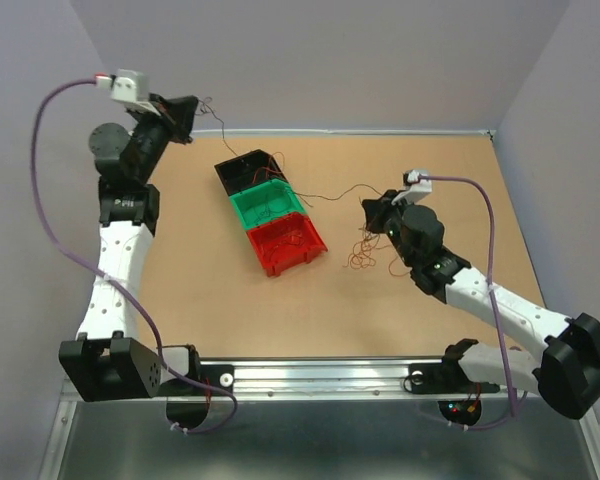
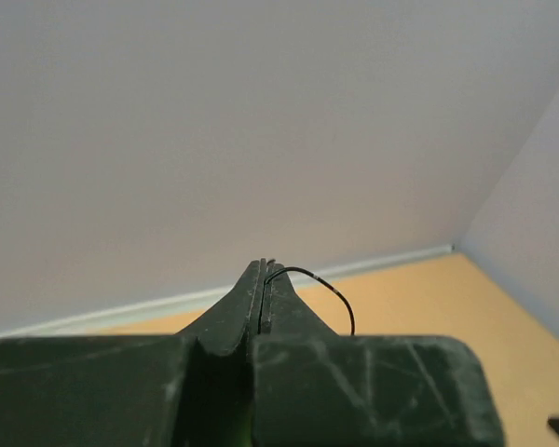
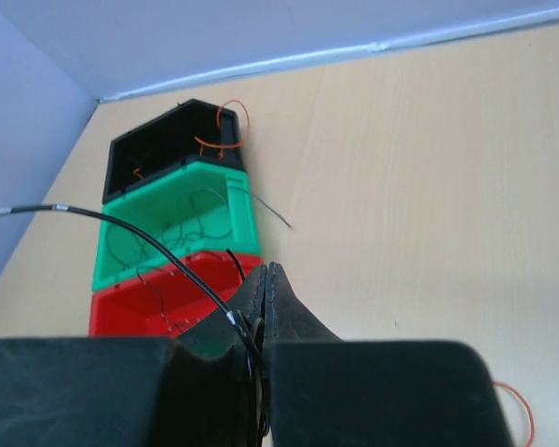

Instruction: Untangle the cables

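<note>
Just on the near side of the right gripper's fingers, a loose tangle of hair-thin orange-brown wires [image 1: 364,256] lies on the tan table [image 1: 180,290]. The right gripper [image 3: 267,270] is held well above the table, its fingers clenched on a thin black wire [image 3: 121,228] that leaves the pinch and arcs away to their left.

Beyond the fingertips, three open plastic bins stand in a touching row. The red bin [image 3: 130,317] is nearest, the green bin [image 3: 244,219] is behind it, and the black bin [image 3: 163,140] is farthest. A curled orange wire [image 3: 231,126] hangs over the black bin's rim, and thin strands lie inside the green one.

Farthest off, the left gripper [image 2: 264,267] is held high by the table's far edge. Its fingers are pressed together on a short black wire loop [image 2: 321,279] that bends out to their right. I cannot tell whether both grippers hold the same wire.
</note>
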